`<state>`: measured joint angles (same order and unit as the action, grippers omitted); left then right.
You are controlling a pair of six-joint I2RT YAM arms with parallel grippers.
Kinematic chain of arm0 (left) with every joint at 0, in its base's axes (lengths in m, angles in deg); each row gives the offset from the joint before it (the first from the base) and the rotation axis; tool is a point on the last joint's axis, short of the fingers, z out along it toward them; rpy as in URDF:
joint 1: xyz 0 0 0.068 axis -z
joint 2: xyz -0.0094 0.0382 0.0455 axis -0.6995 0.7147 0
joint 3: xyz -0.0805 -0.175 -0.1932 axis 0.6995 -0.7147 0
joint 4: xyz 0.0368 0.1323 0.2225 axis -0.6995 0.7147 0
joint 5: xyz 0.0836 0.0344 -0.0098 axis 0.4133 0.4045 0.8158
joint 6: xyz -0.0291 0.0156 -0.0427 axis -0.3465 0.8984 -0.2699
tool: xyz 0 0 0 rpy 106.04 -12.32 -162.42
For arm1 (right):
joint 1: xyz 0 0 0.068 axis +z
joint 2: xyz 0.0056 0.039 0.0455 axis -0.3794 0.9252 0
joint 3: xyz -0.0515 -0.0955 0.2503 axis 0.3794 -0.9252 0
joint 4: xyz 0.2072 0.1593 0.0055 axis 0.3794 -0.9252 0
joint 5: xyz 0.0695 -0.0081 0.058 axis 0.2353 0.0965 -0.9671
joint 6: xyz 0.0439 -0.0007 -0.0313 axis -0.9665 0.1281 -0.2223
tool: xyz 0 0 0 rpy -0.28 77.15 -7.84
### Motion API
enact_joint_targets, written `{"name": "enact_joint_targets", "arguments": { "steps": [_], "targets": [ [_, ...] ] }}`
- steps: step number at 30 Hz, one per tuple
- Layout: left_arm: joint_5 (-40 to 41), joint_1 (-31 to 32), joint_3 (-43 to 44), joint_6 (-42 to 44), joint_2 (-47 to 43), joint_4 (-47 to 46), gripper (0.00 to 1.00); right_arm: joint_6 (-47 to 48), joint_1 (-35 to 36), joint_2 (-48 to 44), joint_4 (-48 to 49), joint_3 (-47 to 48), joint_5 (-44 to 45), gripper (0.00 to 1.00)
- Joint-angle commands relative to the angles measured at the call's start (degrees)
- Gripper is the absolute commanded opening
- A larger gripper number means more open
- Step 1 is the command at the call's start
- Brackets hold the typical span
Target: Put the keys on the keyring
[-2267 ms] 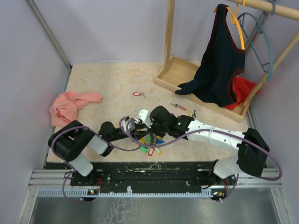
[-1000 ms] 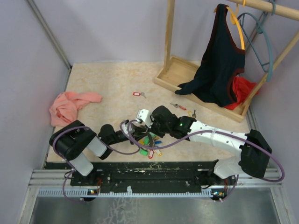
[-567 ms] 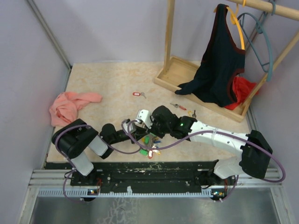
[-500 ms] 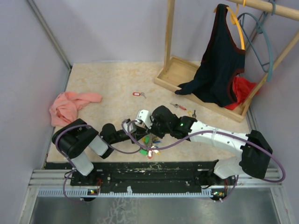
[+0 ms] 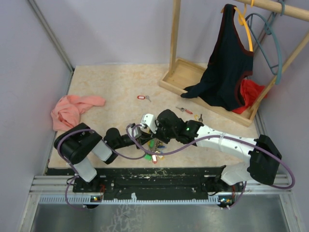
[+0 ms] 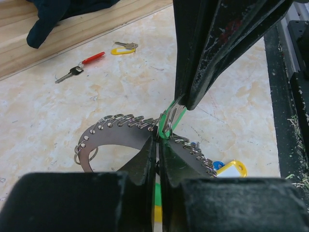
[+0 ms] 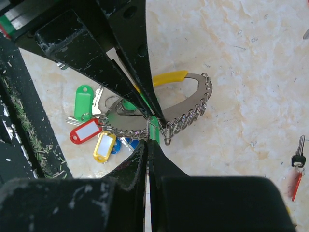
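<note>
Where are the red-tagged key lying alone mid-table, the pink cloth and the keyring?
Red-tagged key (image 5: pixel 140 97), top view, the red tag.
Pink cloth (image 5: pixel 70 111), top view, its middle.
Keyring (image 6: pixel 118 140), left wrist view, its flat metal band.

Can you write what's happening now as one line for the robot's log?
left gripper: shut on keyring | right gripper: shut on green key | green key: at keyring edge

The left gripper (image 6: pixel 158 145) and right gripper (image 7: pixel 148 145) meet tip to tip; the keyring (image 6: pixel 116 137) and green key (image 6: pixel 175 115) they pinch fill the gap. Tagged keys (image 7: pixel 86 131) crowd the counter (image 5: pixel 111 87) beneath. Beyond lies open counter; a pink cloth (image 5: pixel 72 108) lies far left, and a wooden rack (image 5: pixel 186 72) blocks far right.
</note>
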<state>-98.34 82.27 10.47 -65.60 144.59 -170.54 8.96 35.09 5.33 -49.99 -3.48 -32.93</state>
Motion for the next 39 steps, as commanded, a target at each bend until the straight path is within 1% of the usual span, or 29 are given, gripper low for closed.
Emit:
{"name": "enact_joint_targets", "arguments": {
  "steps": [1, 2, 6, 10, 13, 19, 23, 28, 32, 36, 39],
  "targets": [
    [0.73, 0.3, 0.73, 0.08, -0.34, -15.53, 0.03, -1.1, 0.8, -2.38, 2.47, 0.21, -0.15, 0.0],
    [0.74, 0.34, 0.69, 0.26, -0.5, -15.5, 0.0, -1.21, 0.8, -2.37, 2.21, 0.12, 0.57, 0.0],
    [1.15, 0.34, -0.15, 0.8, -1.5, -15.5, 0.0, -2.58, 0.65, -3.17, 0.08, -0.58, 6.15, 0.0],
    [1.4, 0.34, -0.95, 0.68, -2.16, -15.5, 0.0, -3.64, 0.36, -3.47, -1.71, -1.36, 7.63, 0.0],
    [1.42, 0.34, -1.11, 0.47, -2.37, -15.55, 0.0, -3.91, 0.36, -3.47, -1.36, -2.05, 5.53, 0.06],
    [0.93, 0.34, -0.81, -0.52, -2.85, -15.5, 0.0, -3.35, 0.36, -3.01, 1.56, -2.93, 5.14, 0.25],
    [0.89, 0.34, -1.02, -0.59, -3.08, -15.5, 0.0, -2.06, 0.37, -2.99, 3.46, -2.93, 4.98, 0.32],
    [0.7, 0.34, -1.33, -0.52, -3.24, -15.5, 0.0, -1.31, 0.29, -2.92, 5.63, -2.66, 4.14, 0.36],
    [0.43, 0.32, -1.47, -0.39, -3.37, -15.52, 0.0, -1.35, -0.22, -2.3, 6.63, -2.04, 3.77, 0.36],
    [0.11, 0.34, -1.32, -0.06, -3.15, -15.5, 0.0, -1.82, -1.8, -2.32, 8.35, -1.69, -1.45, 0.36],
    [-0.29, 0.34, -1.16, -0.11, -3.25, -15.5, 0.0, -1.97, -3.09, -1.29, 9.28, -1.69, -2.62, 0.36]
  ]
}}
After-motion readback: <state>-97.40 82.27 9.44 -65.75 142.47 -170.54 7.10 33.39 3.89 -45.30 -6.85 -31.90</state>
